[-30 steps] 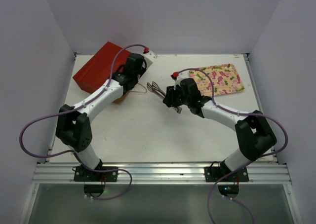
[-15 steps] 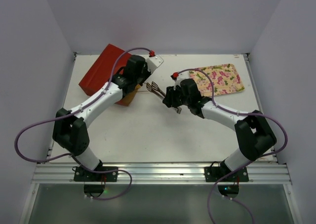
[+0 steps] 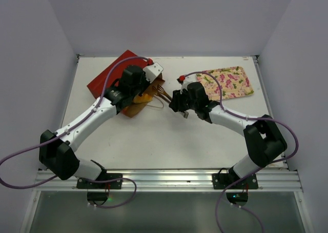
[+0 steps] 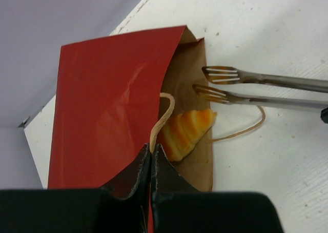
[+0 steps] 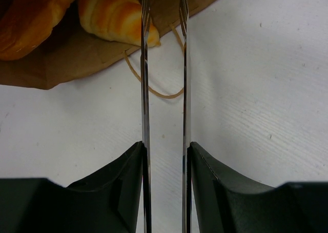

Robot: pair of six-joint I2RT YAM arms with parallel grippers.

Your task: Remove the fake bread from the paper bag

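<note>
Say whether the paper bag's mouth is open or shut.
Open: the left gripper pinches the tan cord handle of the paper bag, baring brown lining and fake bread.

1. 3 plain, pale lilac-grey walls [image 3: 169, 17] close in the back and both sides.
2. a white table [image 3: 154, 135], faintly scuffed, fills the middle.
3. a ribbed aluminium rail [image 3: 169, 177] runs along its near edge.
4. below it lies a dull grey-green panel [image 3: 169, 212].
5. the light is soft and even, with faint shadows.
</note>
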